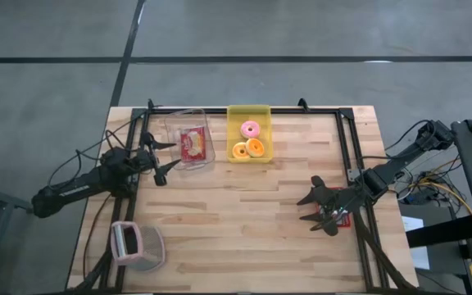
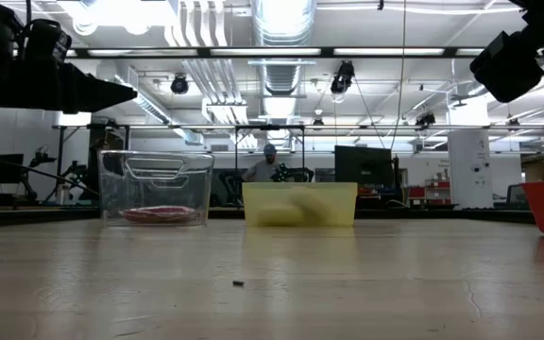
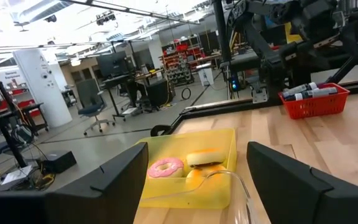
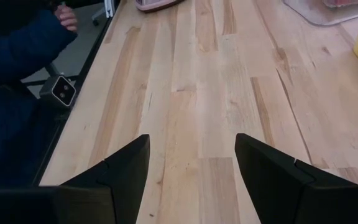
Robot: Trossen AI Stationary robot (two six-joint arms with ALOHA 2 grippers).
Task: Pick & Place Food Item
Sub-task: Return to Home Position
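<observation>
Seems all but finished, with red popcorn bag lying in transparent bin at eleven o'clock, left gripper empty beside it near nine, right gripper empty by red bin at four, both with fingers spread, only homing left.

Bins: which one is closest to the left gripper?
The transparent bin holding the red popcorn bag; the left gripper is right beside it. The yellow bin is farther, the red bin by the right gripper.
</observation>
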